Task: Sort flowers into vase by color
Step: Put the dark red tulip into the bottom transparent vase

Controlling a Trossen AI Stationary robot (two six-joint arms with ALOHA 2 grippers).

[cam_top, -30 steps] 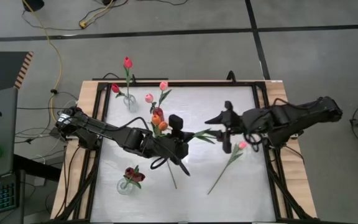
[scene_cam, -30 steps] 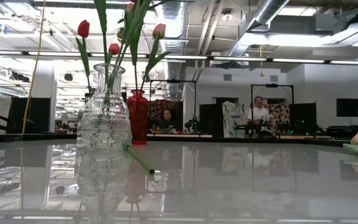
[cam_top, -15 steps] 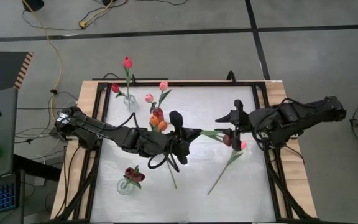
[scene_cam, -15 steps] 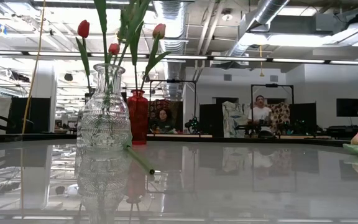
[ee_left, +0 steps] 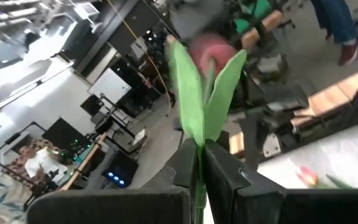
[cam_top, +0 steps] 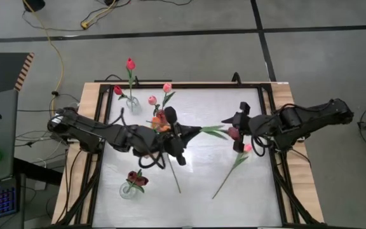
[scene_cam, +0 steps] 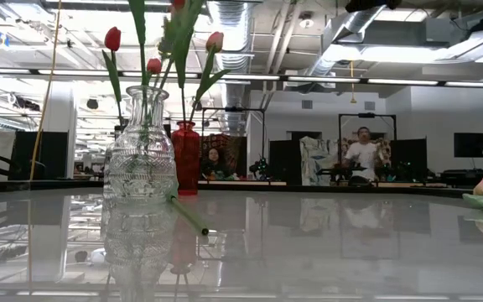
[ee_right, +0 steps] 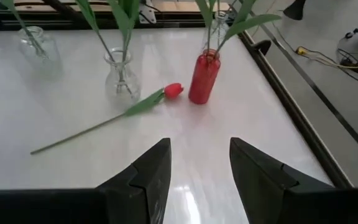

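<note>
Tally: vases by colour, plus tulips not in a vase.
Clear glass vases: 3
Red vase: 1
Tulips lying loose: 2, pink tulip and red tulip
Held tulip in left gripper: 1
Total: 7

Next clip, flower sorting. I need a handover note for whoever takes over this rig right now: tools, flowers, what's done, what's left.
Left tool: shut on the stem of a green-leaved tulip with a reddish bud, raised over mid-table.
Right tool: open, empty, over the table's right half.
Done: red tulips in one clear glass vase; pink ones upright in the red vase; orange ones in another clear vase; dark maroon ones in another clear vase.
Left: place the held tulip; a red tulip and a pink tulip lie loose on the white tabletop.
</note>
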